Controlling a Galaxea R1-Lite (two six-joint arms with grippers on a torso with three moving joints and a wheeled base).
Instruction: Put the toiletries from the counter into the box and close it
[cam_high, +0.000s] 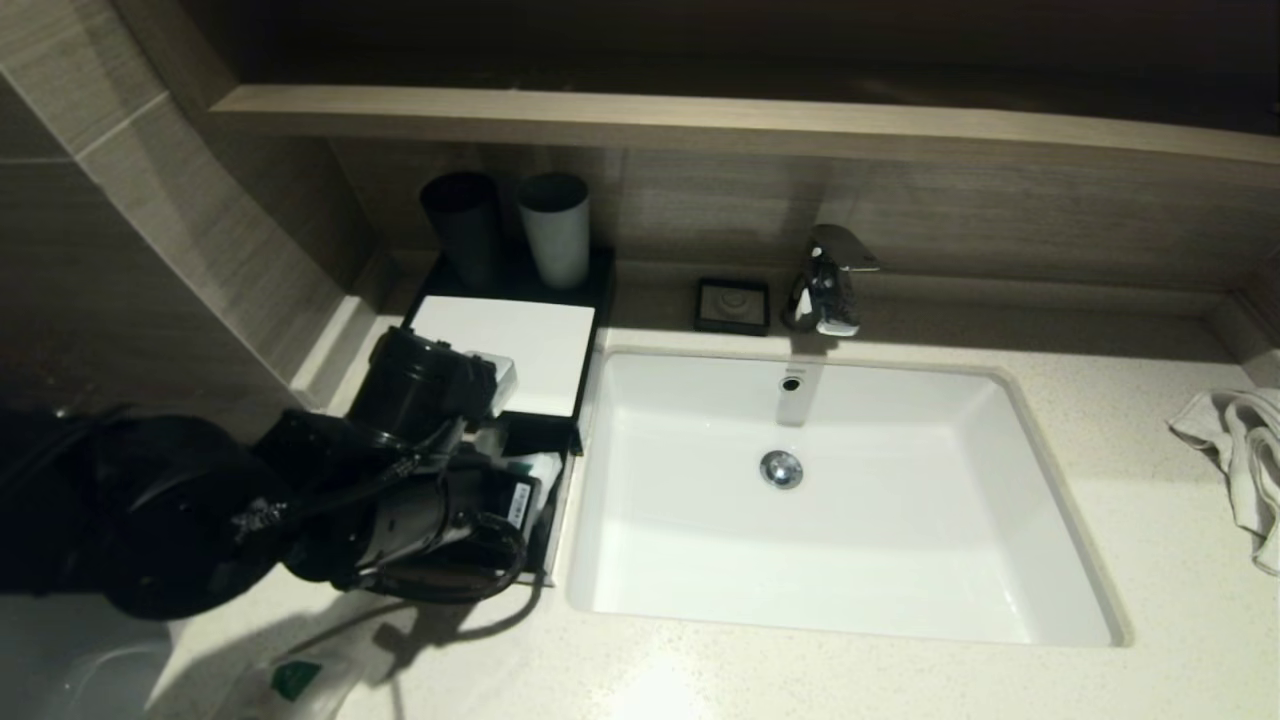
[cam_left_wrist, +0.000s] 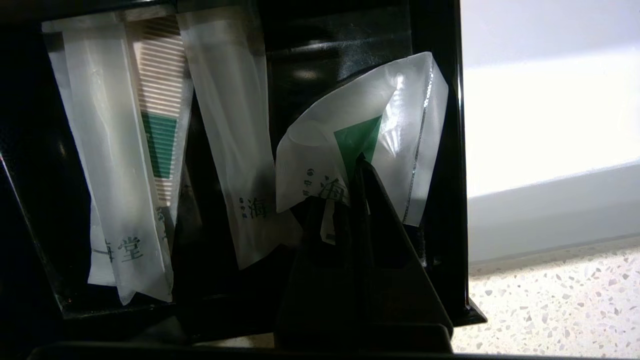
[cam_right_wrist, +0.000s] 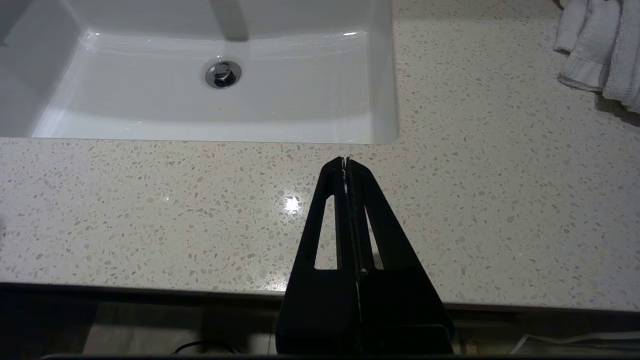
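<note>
The left gripper (cam_left_wrist: 361, 165) hangs over the pulled-out drawer (cam_left_wrist: 452, 150) of the box (cam_high: 505, 340), its two black fingers pressed together on a squarish clear pouch (cam_left_wrist: 365, 145) with a green label; the pouch stands crumpled in the drawer's compartment nearest the sink (cam_high: 840, 490), one corner leaning on the drawer's side wall; beside it, in the same drawer, lie at least three long thin packets, the nearest one (cam_left_wrist: 235, 140) plain translucent white with dark printed characters toward its end, the farther ones overlapping and showing a green band and a ribbed pale insert; all lie lengthwise, roughly parallel; in the head view the left arm covers most of the drawer, and the box's flat white top panel shows behind it, with a black cup (cam_high: 462, 228) and a grey cup (cam_high: 555, 228) standing at the box's back edge; a second clear pouch (cam_high: 290, 680) with a green label lies on the counter (cam_high: 1150, 560) at its front edge, well apart from the box; further out, a small black soap dish (cam_high: 733, 305) sits just beside the chrome tap (cam_high: 828, 280) behind the sink; a white towel (cam_high: 1240, 450) is bunched on the counter's far right; the right gripper (cam_right_wrist: 345, 161) is held still well above the counter, its fingers closed together and holding nothing.
</note>
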